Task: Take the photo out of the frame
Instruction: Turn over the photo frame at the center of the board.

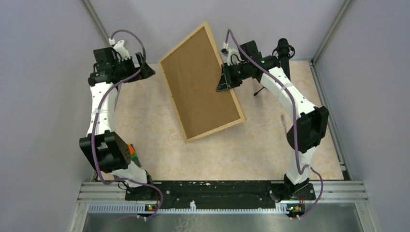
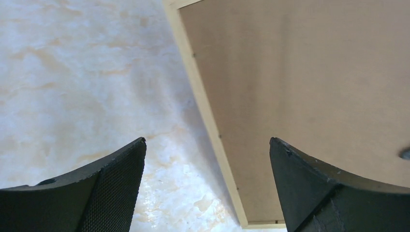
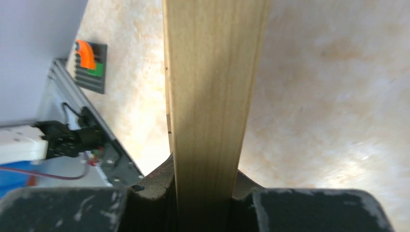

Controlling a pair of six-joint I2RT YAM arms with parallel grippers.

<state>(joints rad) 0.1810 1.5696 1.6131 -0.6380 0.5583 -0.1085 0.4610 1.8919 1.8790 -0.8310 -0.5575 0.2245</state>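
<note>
The frame (image 1: 200, 82) is up off the marbled table (image 1: 145, 130), tilted, with its brown fibreboard back turned upward; whether its low near corner touches the tabletop I cannot tell. The right gripper (image 1: 223, 83) is pinching the frame's right-hand long edge, and the right wrist view shows the pale wood rail (image 3: 212, 96) squeezed tight between the two dark fingers (image 3: 154, 186). The left gripper (image 1: 145, 67) hangs just beside the opposite long edge, its fingers (image 2: 116, 183) spread wide and touching nothing

Probably robot lab, grey-walled cell (image 1: 43, 96), aluminium rails (image 1: 343, 188)
</note>
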